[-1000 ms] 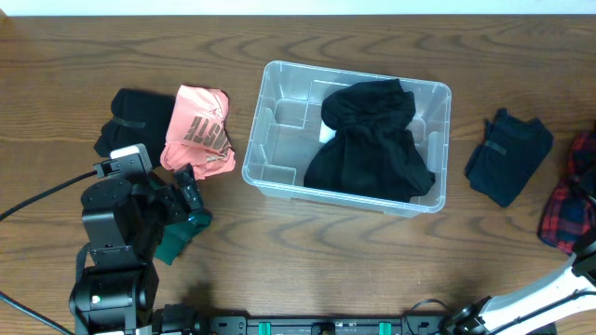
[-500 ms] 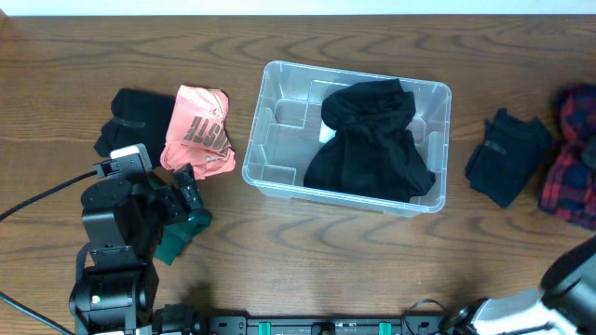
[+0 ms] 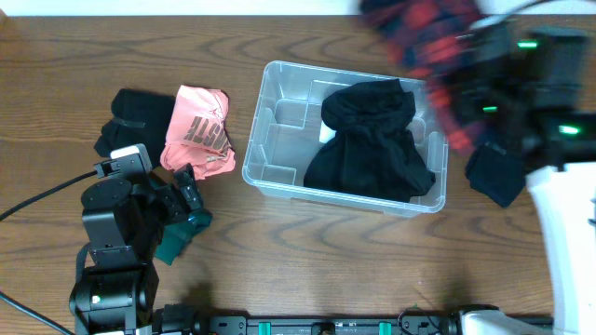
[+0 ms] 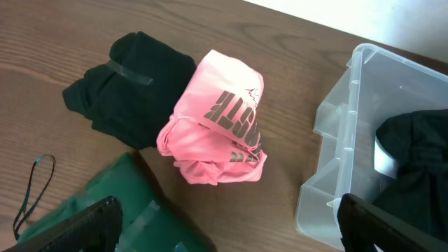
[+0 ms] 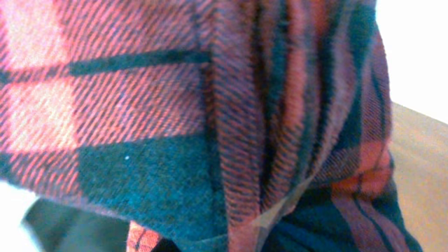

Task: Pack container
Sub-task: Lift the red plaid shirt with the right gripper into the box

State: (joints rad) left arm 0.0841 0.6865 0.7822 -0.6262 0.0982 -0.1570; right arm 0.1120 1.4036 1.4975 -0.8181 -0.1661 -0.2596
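- Two arms are at work: our right gripper (image 3: 461, 70) clutches a red plaid cloth (image 3: 419, 37) above the far right corner of the container (image 3: 270, 130), which sits mid-table. We think it is there to drop the cloth in.
- Our left gripper (image 4: 227, 227) hangs wide open and empty over a green cloth (image 4: 105, 203) near the left edge.

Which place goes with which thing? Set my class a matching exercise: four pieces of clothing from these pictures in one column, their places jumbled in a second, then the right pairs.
Things
1. pink shirt
2. plaid cloth
3. green cloth
4. black bundle

Places
A. inside the container
B. on the table beside the left gripper
C. up in the air at the right arm
D. on the table left of the container, next to a black garment

Pairs: 1-D, 2-C, 3-B, 4-A
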